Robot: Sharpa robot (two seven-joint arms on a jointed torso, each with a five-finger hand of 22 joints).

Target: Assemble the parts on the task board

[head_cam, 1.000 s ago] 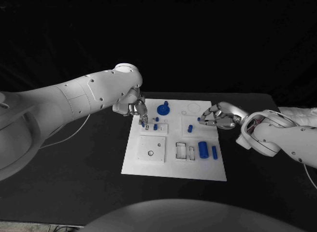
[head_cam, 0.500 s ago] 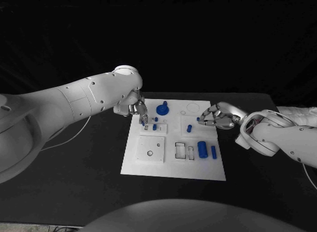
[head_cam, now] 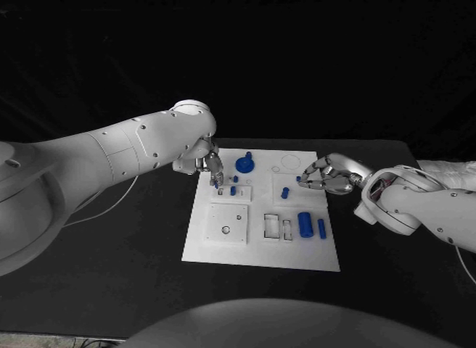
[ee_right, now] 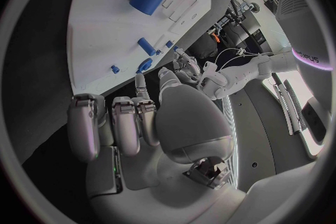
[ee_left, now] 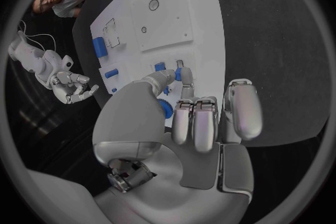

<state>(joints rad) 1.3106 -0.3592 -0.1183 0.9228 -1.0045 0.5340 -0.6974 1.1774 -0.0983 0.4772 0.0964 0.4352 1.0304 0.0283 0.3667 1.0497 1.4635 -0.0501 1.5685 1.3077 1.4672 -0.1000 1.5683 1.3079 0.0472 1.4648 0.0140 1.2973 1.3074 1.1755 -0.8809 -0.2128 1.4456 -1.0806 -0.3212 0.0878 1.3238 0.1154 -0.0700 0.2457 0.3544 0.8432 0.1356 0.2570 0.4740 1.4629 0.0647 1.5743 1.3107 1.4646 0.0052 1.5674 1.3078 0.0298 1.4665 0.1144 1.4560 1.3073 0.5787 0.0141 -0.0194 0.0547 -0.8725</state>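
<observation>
Looking at a white task board (head_cam: 259, 257) flat in the middle of the black table (head_cam: 112, 246), long side running away from the robot. Got a fat blue cylinder (head_cam: 304, 223) and a thin blue bar (head_cam: 322, 228) lying side by side on the right half of it, just beside a pair of open rectangular slots (head_cam: 271, 226). Left of those, seeing a square inset plate (head_cam: 228, 222) with a small hole in it. Further up the board, spotting a short blue piece (head_cam: 285, 193) near the middle, a couple of small blue pegs (head_cam: 233, 191) left of it, and a round blue knobbed part (head_cam: 244, 164) near the far edge.

Moving outward: finding the left hand (head_cam: 207, 163) over the board's far left corner, fingertips pointed down right next to the small pegs. In the left wrist view, seeing thumb and one finger (ee_left: 181, 70) reaching to a tiny blue peg (ee_left: 177, 74), other fingers curled. Honestly can't tell if that's actually pinched or merely touched.

Over on the far right edge, seeing the right hand (head_cam: 329, 176) hovering with fingers loosely curled and spread, nothing in it. Tips close to another little blue peg (head_cam: 300, 177) on the board, not touching as far as visible.
</observation>
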